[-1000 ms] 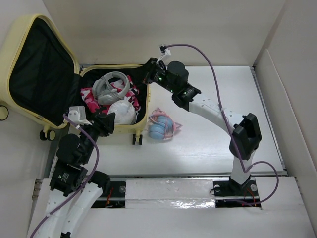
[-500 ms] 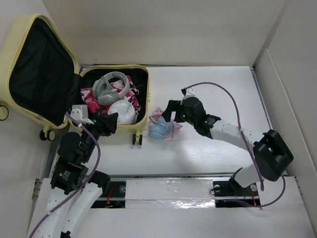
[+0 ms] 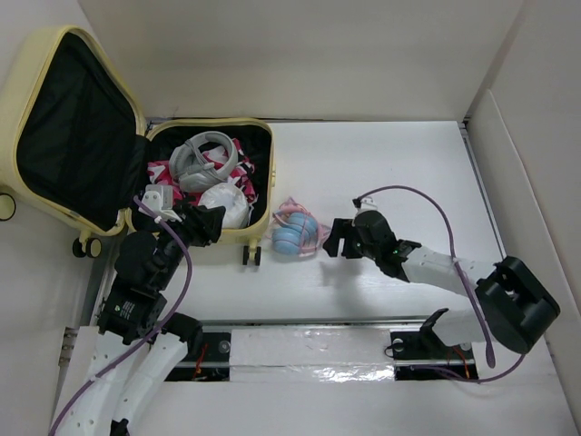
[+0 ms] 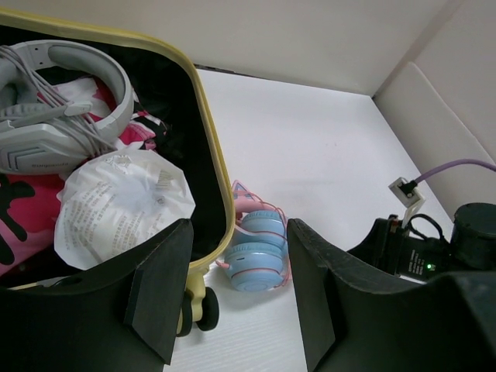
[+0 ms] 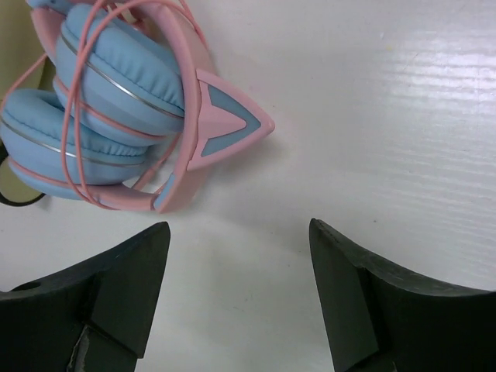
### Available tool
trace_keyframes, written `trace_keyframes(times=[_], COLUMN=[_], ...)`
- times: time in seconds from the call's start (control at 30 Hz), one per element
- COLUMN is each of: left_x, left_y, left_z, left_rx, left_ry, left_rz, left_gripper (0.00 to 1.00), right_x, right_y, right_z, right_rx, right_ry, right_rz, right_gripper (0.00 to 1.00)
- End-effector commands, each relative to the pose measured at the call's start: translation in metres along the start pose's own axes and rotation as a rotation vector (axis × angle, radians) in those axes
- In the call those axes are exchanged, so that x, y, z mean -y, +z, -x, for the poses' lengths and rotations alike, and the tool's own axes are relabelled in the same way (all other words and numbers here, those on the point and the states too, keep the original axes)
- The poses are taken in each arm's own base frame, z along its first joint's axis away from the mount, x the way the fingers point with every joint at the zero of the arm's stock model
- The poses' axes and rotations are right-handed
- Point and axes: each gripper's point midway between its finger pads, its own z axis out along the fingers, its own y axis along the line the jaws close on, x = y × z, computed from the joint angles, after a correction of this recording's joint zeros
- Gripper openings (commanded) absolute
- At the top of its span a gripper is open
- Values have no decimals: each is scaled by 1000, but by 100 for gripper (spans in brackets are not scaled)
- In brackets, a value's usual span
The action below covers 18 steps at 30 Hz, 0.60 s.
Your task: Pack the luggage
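Cat-ear headphones (image 5: 116, 116) are lying on the desk (image 5: 403, 116) just beside the open luggage (image 3: 77, 136) (outside it), directly ahead of the nearer right end effector (image 5: 236, 232), which is hovering, jaws apart.

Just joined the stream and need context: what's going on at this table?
A suitcase lies open on the left. It already holds grey headphones, a white packet and pink clothing. Pink-and-blue cat-ear headphones lie on the table just outside it. The right pincer is open and empty, low on the table and facing those headphones. The left pincer is open and empty at the suitcase's near edge.
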Motion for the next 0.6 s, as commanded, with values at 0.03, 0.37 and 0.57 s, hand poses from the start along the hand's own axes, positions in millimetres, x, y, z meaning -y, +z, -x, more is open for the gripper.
trace_keyframes(times=[0.03,0.37,0.57], left_x=[8,11,12], left_y=[5,5,4], left_z=[10,7,7], left_rx=[35,25,26], left_ry=[4,5,5], left_rz=[-37,-56,-66], left_gripper=[49,49,49], right_x=[-30,-49,-66], right_y=[11,26,25], right_z=[12,4,15], right_rx=[35,16,61], right_ry=[24,49,71], right_rz=[120,200,285], right_gripper=[79,77,71])
